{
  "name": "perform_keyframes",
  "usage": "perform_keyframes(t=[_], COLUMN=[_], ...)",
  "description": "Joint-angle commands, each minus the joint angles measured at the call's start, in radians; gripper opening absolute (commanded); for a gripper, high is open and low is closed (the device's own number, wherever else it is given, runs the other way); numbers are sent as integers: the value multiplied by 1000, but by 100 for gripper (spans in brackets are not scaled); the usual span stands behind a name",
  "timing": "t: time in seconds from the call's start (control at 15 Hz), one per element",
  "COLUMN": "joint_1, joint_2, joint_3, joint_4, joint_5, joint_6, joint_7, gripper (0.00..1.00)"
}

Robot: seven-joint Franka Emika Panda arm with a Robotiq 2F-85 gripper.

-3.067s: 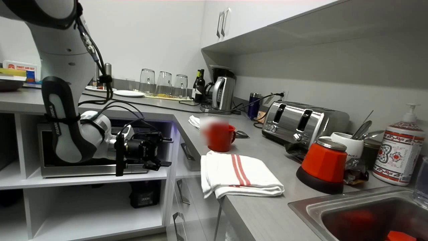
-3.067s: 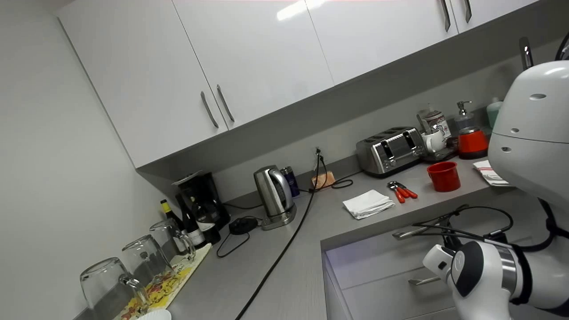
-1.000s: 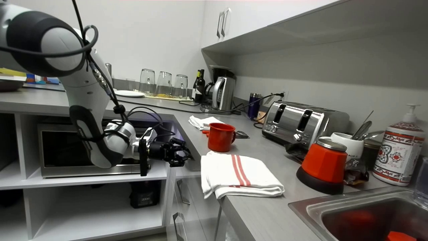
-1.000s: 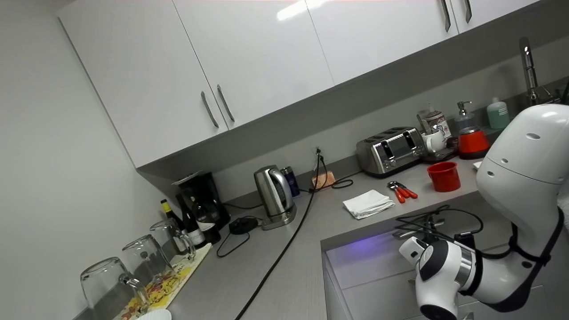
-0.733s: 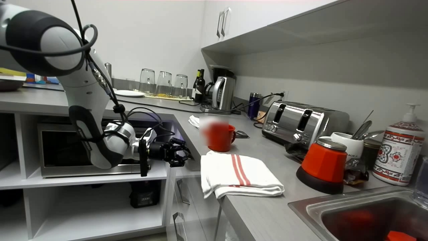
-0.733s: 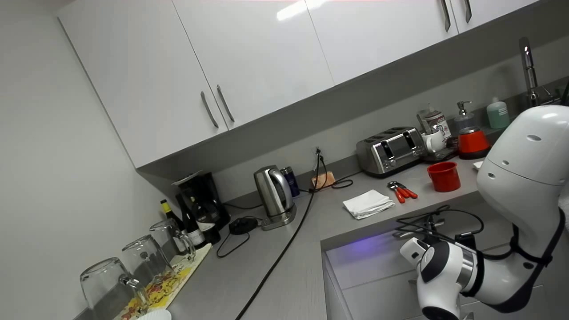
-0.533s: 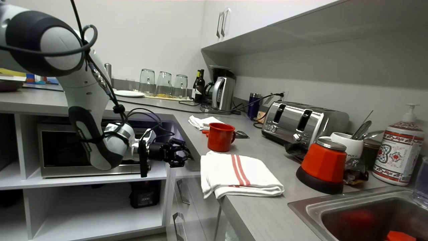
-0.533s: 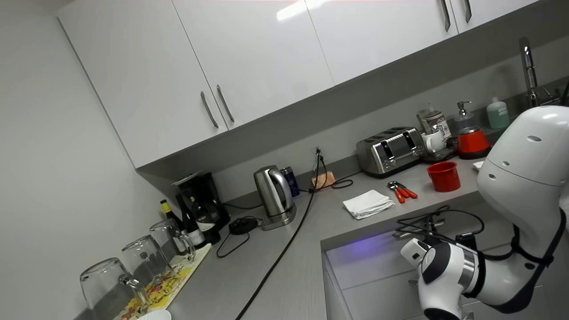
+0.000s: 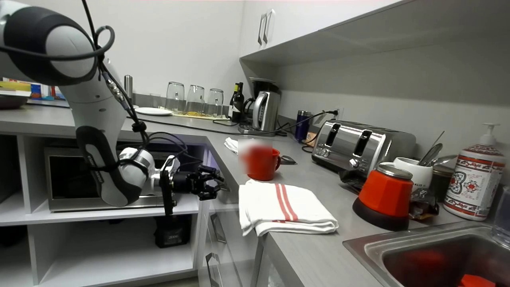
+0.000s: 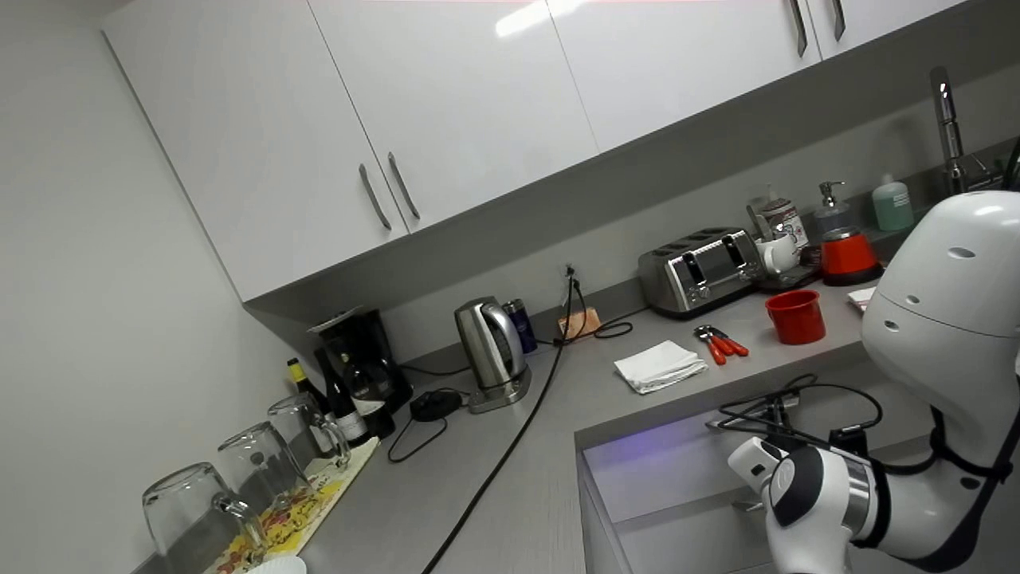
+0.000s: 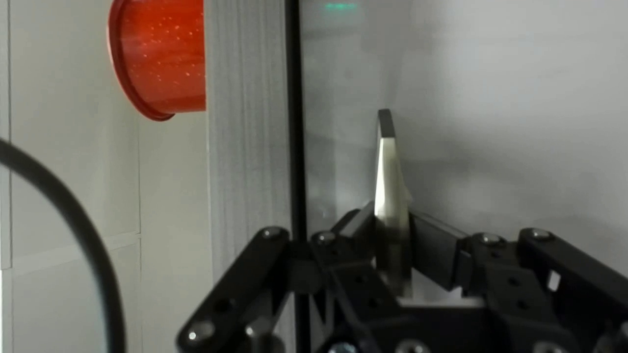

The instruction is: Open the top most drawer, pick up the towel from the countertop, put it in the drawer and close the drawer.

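Note:
My gripper (image 11: pixel 392 218) is shut on the slim metal bar handle (image 11: pixel 391 176) of the top most drawer (image 11: pixel 490 122), one finger pad on each side of the bar. A dark gap runs between that drawer's front and the countertop edge (image 11: pixel 248 147), and the front stands slightly out. The same drawer (image 10: pixel 649 462) shows partly behind the arm in an exterior view. The towel (image 9: pixel 291 211), folded and white with red stripes, lies on the countertop (image 9: pixel 310 255) by its edge, apart from the gripper (image 9: pixel 215 188). The arm hides most of the towel (image 10: pixel 861 299) in an exterior view.
A red mug (image 10: pixel 797 319), red-handled tools (image 10: pixel 721 344) and a plain white folded cloth (image 10: pixel 660 367) sit on the counter above the drawers. A toaster (image 9: pixel 362 147), a red pot (image 9: pixel 385 199) and the sink (image 9: pixel 374 243) lie beyond. Lower drawer handles (image 9: pixel 218 228) stick out below.
The gripper, apart from the handle about three seconds ago, is now closed around it. Over the last half second it has drawn back a little, and the drawer front has come out with it.

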Motion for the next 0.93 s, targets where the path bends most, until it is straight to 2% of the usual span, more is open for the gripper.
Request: perform_keyframes(t=[0.0, 0.6, 0.87], joint_1=[74, 100, 146], joint_2=[-65, -173, -208], joint_3=[25, 63, 147], joint_4=[-182, -409, -515], joint_5=[9, -77, -58], joint_6=[-72, -84, -198], joint_7=[88, 177, 209], gripper=[2, 2, 2])
